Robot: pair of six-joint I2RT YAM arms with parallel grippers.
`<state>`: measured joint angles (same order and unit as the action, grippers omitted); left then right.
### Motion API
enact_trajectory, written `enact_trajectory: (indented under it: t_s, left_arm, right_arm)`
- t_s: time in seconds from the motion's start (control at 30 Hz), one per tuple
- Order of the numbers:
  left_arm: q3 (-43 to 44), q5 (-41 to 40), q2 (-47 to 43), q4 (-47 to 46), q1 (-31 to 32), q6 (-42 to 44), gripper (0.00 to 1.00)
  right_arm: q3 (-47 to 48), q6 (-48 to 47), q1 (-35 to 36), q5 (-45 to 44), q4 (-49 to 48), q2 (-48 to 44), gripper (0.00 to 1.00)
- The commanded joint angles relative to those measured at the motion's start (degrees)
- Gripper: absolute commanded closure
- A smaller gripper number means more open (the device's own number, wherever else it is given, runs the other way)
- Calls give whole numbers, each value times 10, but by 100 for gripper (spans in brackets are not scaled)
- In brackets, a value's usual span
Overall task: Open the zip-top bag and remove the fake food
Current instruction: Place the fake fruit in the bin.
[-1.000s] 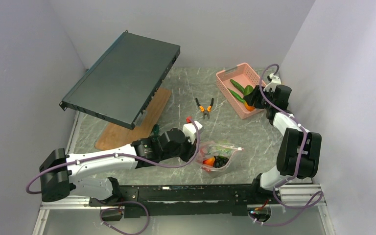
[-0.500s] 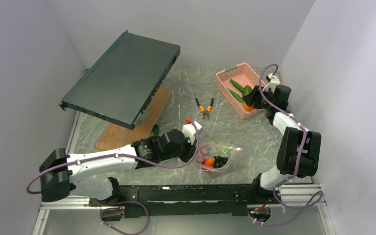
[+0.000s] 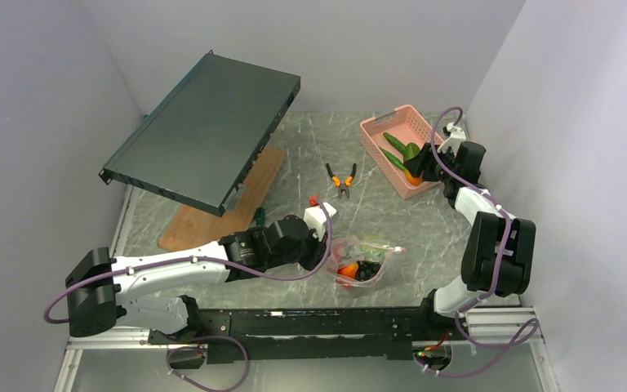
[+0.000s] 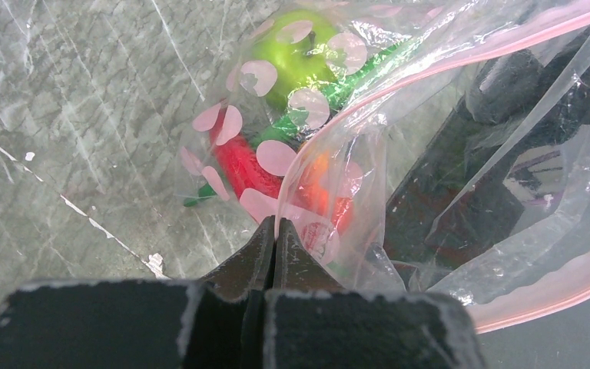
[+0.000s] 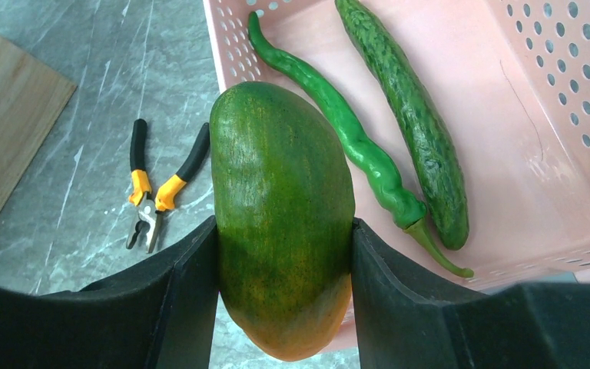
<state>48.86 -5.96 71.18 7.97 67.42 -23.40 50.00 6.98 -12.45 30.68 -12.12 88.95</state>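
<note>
The left gripper [image 4: 273, 231] has its two fingers pressed together on a fold of the bag [image 4: 445, 161], and it pinches the clear plastic close to the pink zip strip [image 4: 461, 65]. The bag lies on the table [image 3: 424, 245] near the front edge, between the two arms. The two sides of the strip stand apart, so the mouth is open. Inside the bag there are a green apple [image 4: 292, 58], a red pepper [image 4: 238, 165] and an orange piece [image 4: 323, 184]. In the top view a dark piece also shows beside the orange one, but I cannot tell what it is. The right gripper [image 5: 283, 231] is far from the bag, at the back right of the table. It is closed on a mango [image 5: 280, 207], with one finger on each side of it, and holds it over the near corner of the pink basket [image 5: 522, 192]. In the basket a cucumber [image 5: 407, 100] and a thin green pepper [image 5: 338, 131] lie side by side. The pliers [image 5: 157, 192] lie on the table, apart from the basket.
</note>
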Motion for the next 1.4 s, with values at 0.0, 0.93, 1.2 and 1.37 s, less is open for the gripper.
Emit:
enact_trajectory:
  t_s: [0.0, 0.93, 1.2, 1.37]
  left_arm:
    - [-1, -6, -13, -18, 1, -5, 100]
    - [-5, -7, -15, -22, 1, -7, 100]
    - [-1, 2, -14, -27, 1, -8, 100]
    - [5, 13, -11, -30, 1, -8, 100]
  right_arm:
    - [22, -10, -2, 11, -17, 0, 49]
    - [-6, -44, -3, 23, -25, -85, 0]
    - [-60, -72, -3, 96, -30, -261, 0]
    - [-14, -261, -1, 304, 201, -312, 0]
